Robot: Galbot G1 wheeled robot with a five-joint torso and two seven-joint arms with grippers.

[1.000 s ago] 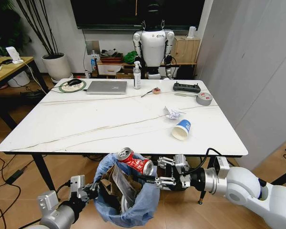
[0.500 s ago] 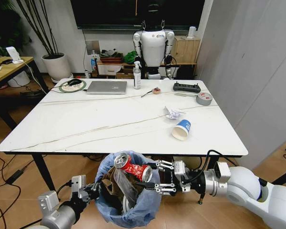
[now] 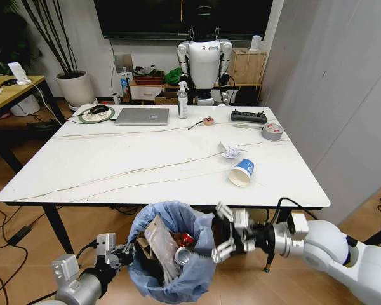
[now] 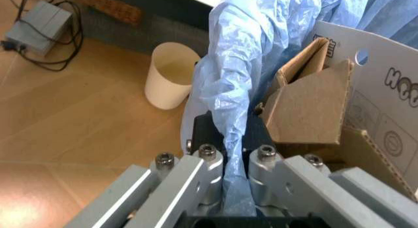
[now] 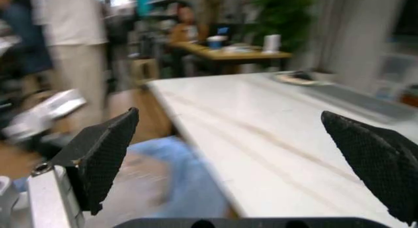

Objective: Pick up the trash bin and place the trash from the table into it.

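The trash bin [image 3: 192,274] with its light-blue bag hangs below the table's [image 3: 114,171] front edge. My left gripper [image 3: 119,251] is shut on the bin's rim; the left wrist view shows its fingers [image 4: 207,162] pinching the blue liner [image 4: 230,86]. Brown cardboard [image 4: 312,106] and a red can [image 3: 184,254] lie inside the bin. My right gripper [image 3: 226,239] is open and holds nothing, just right of the bin's rim; its pads [image 5: 104,157] stand wide apart. A white paper wad [image 3: 230,150] and a blue-and-white paper cup [image 3: 242,172] lie on the table's right half.
At the table's far side are a silver laptop [image 3: 142,115], a spray bottle [image 3: 182,101], a black remote [image 3: 248,116] and a grey tape roll [image 3: 271,131]. A cream bin [image 4: 168,74] stands on the floor. A wooden desk [image 3: 6,94] is at the left.
My right gripper opened and let go of the red can, which dropped into the bin. The gripper then turned and tilted up beside the rim. The left gripper has kept its hold.
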